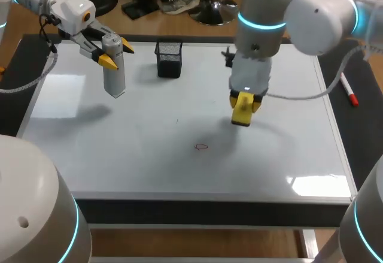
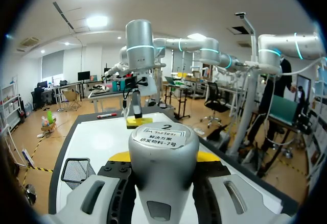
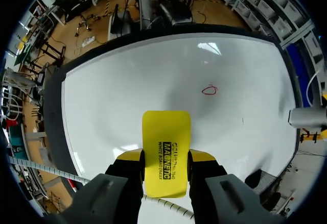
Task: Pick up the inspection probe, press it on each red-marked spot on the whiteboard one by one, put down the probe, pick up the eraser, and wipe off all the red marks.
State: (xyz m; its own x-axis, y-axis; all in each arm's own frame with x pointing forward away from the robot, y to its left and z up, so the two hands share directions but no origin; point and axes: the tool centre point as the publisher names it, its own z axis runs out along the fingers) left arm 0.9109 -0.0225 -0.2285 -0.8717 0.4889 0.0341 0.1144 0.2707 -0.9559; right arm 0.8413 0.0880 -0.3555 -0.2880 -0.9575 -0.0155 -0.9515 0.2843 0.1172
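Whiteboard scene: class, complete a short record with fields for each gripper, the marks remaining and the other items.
Left gripper: shut on the inspection probe, held above the whiteboard
Right gripper: shut on the yellow eraser, above the board
Marks: one red mark, ahead of the eraser, not wiped
Other items: black mesh basket at the far side; marker pen beside the right edge

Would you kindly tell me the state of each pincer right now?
Left pincer: closed on the inspection probe.
Right pincer: closed on the yellow eraser.
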